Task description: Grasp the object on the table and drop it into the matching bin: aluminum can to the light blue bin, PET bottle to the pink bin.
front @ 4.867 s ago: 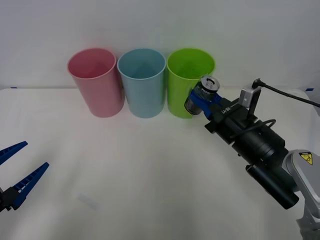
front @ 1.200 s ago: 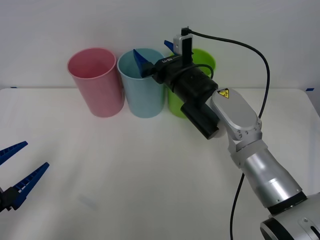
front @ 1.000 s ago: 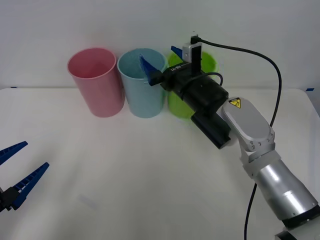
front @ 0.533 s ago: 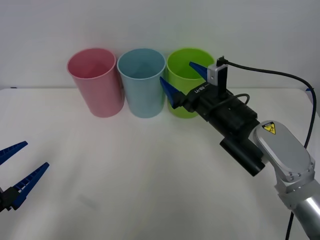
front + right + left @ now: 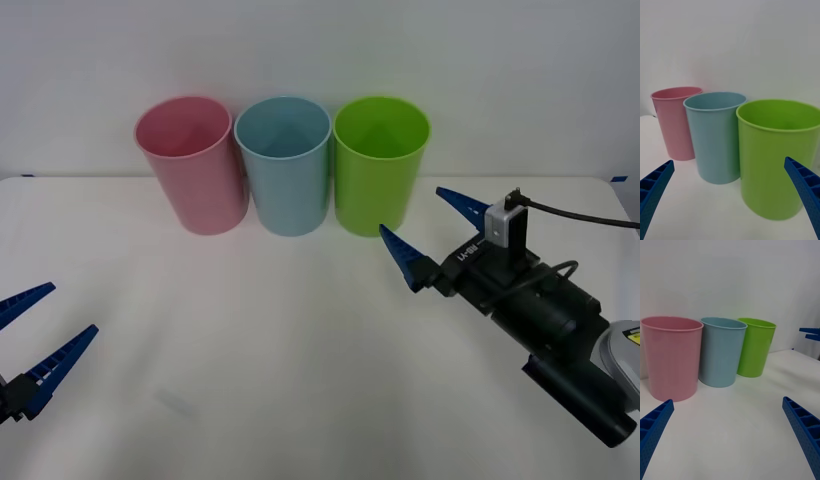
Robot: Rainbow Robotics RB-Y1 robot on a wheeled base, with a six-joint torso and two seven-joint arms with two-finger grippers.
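Front view: the right hand (image 5: 435, 230) has pulled back from above the light blue bin (image 5: 284, 170) to the right centre of the frame, fingers spread wide and carrying nothing. The can it held seconds ago is gone from sight, so by my read it dropped into that bin, and the job looks done. The left hand (image 5: 40, 340) waits released at lower left, over the white surface (image 5: 250, 330).

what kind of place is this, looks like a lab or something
Probably a robot test bench in a lab rather than a home or shop: a bare white table against a plain wall, with a pink bin, a light blue bin and a lime green bin lined up for sorting trials.
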